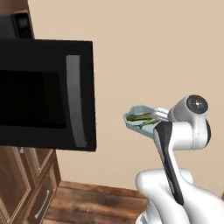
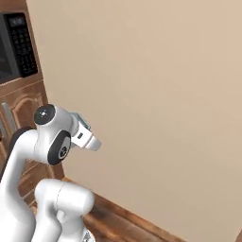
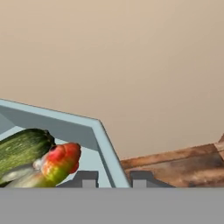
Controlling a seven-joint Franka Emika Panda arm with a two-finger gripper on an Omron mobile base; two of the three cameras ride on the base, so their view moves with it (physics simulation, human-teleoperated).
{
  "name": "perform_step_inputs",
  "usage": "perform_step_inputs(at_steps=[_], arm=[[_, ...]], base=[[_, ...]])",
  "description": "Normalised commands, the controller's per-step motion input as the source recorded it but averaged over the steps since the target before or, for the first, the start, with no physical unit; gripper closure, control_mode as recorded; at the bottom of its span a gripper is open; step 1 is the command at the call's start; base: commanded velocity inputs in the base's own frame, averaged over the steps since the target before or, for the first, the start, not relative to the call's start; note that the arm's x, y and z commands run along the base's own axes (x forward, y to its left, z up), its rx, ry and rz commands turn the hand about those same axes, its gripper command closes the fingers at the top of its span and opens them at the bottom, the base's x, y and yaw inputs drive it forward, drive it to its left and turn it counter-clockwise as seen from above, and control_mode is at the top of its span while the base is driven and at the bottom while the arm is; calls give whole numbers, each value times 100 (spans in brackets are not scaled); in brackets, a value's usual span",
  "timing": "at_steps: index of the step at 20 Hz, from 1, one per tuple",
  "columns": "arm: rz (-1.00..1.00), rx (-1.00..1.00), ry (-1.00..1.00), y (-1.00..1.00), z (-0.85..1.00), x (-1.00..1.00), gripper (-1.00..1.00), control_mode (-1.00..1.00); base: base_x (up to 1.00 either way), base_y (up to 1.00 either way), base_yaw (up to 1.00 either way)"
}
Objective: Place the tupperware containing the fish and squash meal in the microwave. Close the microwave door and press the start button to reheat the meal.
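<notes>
My gripper (image 1: 154, 116) is shut on the rim of the tupperware (image 1: 139, 119), a pale blue clear container held in the air in front of a beige wall. In the hand view its fingertips (image 3: 89, 179) pinch the tupperware's wall (image 3: 107, 151) between them. The fish and squash meal (image 3: 41, 157) lies inside as green strips with an orange-red piece. To the left, the microwave door (image 1: 43, 94) stands swung open, its grey handle (image 1: 76, 100) facing me. The microwave's keypad (image 2: 21, 45) shows at the upper left of the right base view. The cavity is hidden behind the door.
Brown wooden cabinets with a drawer (image 1: 26, 183) stand below the microwave. A wooden floor (image 1: 96, 203) runs along the foot of the beige wall (image 2: 156, 94). The open door's right edge is a short gap left of the container.
</notes>
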Motion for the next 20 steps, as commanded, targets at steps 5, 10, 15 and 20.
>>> perform_step_inputs(at_steps=[5, 10, 15, 20], arm=[[0, 0, 0, 0, 0, 0, 100, 100], [0, 0, 0, 0, 0, 0, 100, 100], [0, 0, 0, 0, 0, 0, 100, 100], [0, 0, 0, 0, 0, 0, 100, 100]], base=[[91, 3, 53], [58, 0, 56], [41, 6, 58], [68, 1, 55]])
